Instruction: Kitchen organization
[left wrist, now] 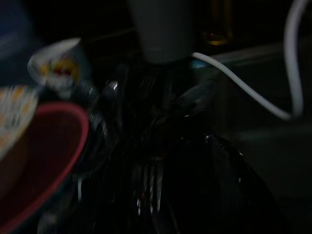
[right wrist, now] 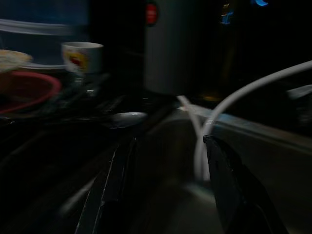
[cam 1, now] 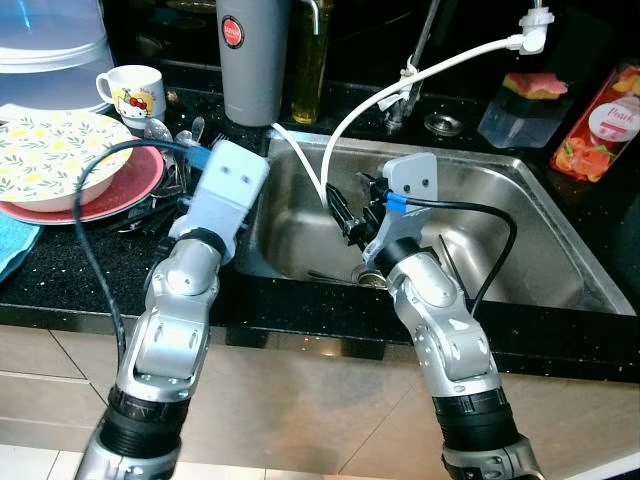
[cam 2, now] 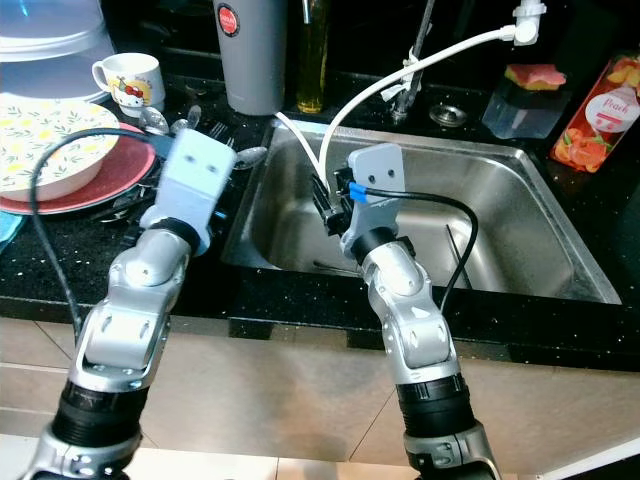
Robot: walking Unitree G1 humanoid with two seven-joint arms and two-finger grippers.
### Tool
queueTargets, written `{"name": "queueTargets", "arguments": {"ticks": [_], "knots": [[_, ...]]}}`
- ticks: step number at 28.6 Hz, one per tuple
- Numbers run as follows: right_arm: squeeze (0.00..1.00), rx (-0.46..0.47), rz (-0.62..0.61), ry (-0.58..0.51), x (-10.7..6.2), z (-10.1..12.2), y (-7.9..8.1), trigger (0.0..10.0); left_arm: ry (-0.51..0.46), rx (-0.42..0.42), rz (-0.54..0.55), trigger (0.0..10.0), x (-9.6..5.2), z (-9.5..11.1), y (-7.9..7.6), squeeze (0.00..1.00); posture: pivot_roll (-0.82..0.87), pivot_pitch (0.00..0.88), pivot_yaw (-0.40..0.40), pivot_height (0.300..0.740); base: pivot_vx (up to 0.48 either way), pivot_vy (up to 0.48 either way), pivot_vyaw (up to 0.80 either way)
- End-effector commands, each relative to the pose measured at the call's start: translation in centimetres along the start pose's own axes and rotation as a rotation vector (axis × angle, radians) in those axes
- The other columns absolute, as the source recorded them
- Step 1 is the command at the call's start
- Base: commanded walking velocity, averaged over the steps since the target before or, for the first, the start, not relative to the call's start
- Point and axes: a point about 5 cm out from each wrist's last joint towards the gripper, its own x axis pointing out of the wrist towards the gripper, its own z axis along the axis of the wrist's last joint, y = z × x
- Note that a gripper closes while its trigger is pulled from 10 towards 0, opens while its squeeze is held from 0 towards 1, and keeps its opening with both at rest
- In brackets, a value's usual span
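Reaching over the steel sink, my right gripper hangs with fingers spread, empty, near the white hose. My left gripper sits over the cutlery pile beside the red plate — a fork lies just at its fingertips, though I cannot tell how the fingers stand.

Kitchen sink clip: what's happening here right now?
The robot stands at a steel sink set in a black counter. Its left gripper reaches over a pile of cutlery beside the stacked plates and holds nothing clearly visible. Its right gripper hangs over the sink's left part, fingers open and empty, next to a white hose.
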Motion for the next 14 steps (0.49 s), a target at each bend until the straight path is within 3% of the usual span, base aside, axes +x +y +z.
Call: {"name": "queueTargets", "arguments": {"ticks": [1, 3, 4, 9, 14], "knots": [[0.00, 0.024, 0.021, 0.013, -0.3, -0.1, 0.0, 10.0, 0.004, -0.036, 0.016, 10.0, -0.2, 0.0, 0.1, 0.00, 0.25, 0.035, -0.075, 0.740, 0.000, 0.000, 0.00], [0.00, 0.138, 0.137, -0.006, -0.7, 0.3, 1.0, 10.0, 0.094, -0.247, 0.072, 10.0, -0.1, -1.0, 0.6, 0.00, 0.25, 0.044, -0.072, 0.740, 0.000, 0.000, 0.00], [0.00, 0.151, 0.156, -0.010, -0.8, 0.4, 1.2, 10.0, 0.118, -0.281, 0.083, 10.0, 0.0, -1.3, 0.8, 0.00, 0.24, 0.044, -0.072, 0.740, 0.000, 0.000, 0.00], [0.00, 0.204, 0.222, -0.034, -1.1, 1.0, 1.5, 10.0, 0.140, -0.302, 0.120, 10.0, 0.7, -1.7, 1.4, 0.00, 0.24, 0.049, -0.075, 0.740, 0.000, 0.000, 0.00], [0.00, 0.265, 0.249, -0.050, -1.3, 1.5, 1.7, 10.0, 0.151, -0.315, 0.109, 10.0, 1.3, -1.9, 0.8, 0.00, 0.23, 0.050, -0.075, 0.740, 0.000, 0.000, 0.00]]}}
